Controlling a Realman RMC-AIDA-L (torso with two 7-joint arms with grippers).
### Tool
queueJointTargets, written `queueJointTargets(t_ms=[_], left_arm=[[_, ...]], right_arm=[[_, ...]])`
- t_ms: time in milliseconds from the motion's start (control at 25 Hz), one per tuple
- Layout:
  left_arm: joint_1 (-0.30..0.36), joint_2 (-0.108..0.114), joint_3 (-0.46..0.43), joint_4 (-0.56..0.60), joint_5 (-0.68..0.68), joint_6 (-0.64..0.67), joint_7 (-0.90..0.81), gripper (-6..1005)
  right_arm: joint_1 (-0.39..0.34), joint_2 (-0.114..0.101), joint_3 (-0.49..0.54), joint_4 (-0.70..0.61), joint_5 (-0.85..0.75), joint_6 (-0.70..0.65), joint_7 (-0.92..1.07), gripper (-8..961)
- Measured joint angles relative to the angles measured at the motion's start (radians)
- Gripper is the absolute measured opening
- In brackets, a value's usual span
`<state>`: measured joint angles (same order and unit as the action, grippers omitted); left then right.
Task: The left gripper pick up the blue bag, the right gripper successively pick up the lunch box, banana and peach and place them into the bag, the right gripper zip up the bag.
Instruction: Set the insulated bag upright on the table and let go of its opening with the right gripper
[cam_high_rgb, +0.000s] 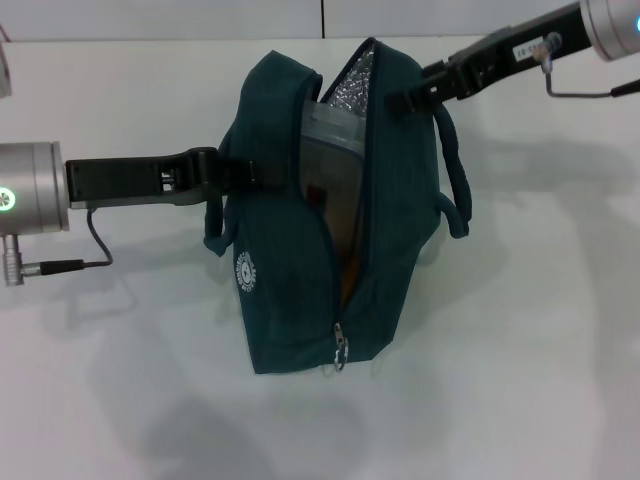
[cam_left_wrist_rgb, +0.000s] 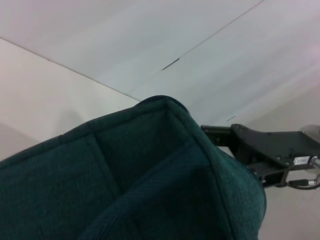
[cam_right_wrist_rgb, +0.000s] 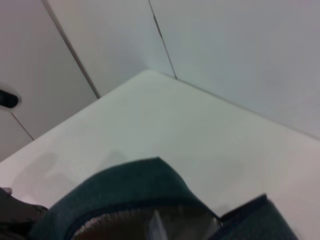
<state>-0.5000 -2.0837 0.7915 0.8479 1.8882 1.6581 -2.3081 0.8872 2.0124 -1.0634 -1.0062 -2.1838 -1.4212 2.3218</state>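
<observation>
The blue bag (cam_high_rgb: 330, 210) stands on the white table, its top slit partly unzipped. Silver foil lining (cam_high_rgb: 350, 85) shows at the far end, and the metal ring zipper pull (cam_high_rgb: 340, 350) sits at the near end. My left gripper (cam_high_rgb: 228, 175) is shut on the bag's left side by a handle. The lunch box (cam_high_rgb: 335, 150) stands inside the opening. An orange patch (cam_high_rgb: 347, 280) shows deeper in; I cannot tell which fruit it is. The banana and peach are otherwise hidden. My right gripper (cam_high_rgb: 405, 98) touches the bag's far right rim. The bag (cam_left_wrist_rgb: 125, 185) (cam_right_wrist_rgb: 135, 190) shows in both wrist views.
The white table (cam_high_rgb: 520, 330) stretches all around under the bag, with a pale wall behind it. A cable (cam_high_rgb: 60, 265) dangles from my left wrist. The bag's right handle (cam_high_rgb: 455, 180) hangs loose below my right arm (cam_left_wrist_rgb: 270, 152).
</observation>
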Motion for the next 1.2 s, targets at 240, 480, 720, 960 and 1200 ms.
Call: queueJointTargets(t_ms=[240, 480, 720, 960, 1200], left_arm=[[0.000, 0.001, -0.001, -0.001, 0.000, -0.001, 0.005, 47], [0.000, 0.001, -0.002, -0.001, 0.000, -0.002, 0.006, 47], [0.004, 0.001, -0.002, -0.001, 0.000, -0.001, 0.011, 47], [0.004, 0.001, -0.002, -0.001, 0.000, -0.001, 0.013, 47], [0.000, 0.001, -0.002, -0.001, 0.000, -0.001, 0.011, 47]], right_arm=[[0.010, 0.000, -0.007, 0.034, -0.060, 0.003, 0.006, 671], [0.013, 0.001, -0.027, 0.031, -0.073, -0.001, 0.027, 652], [0.013, -0.001, -0.035, 0.033, -0.077, 0.009, 0.026, 632], [0.006, -0.001, -0.040, 0.021, -0.079, 0.012, 0.006, 612], [0.008, -0.001, -0.050, 0.021, -0.079, 0.013, 0.004, 323]])
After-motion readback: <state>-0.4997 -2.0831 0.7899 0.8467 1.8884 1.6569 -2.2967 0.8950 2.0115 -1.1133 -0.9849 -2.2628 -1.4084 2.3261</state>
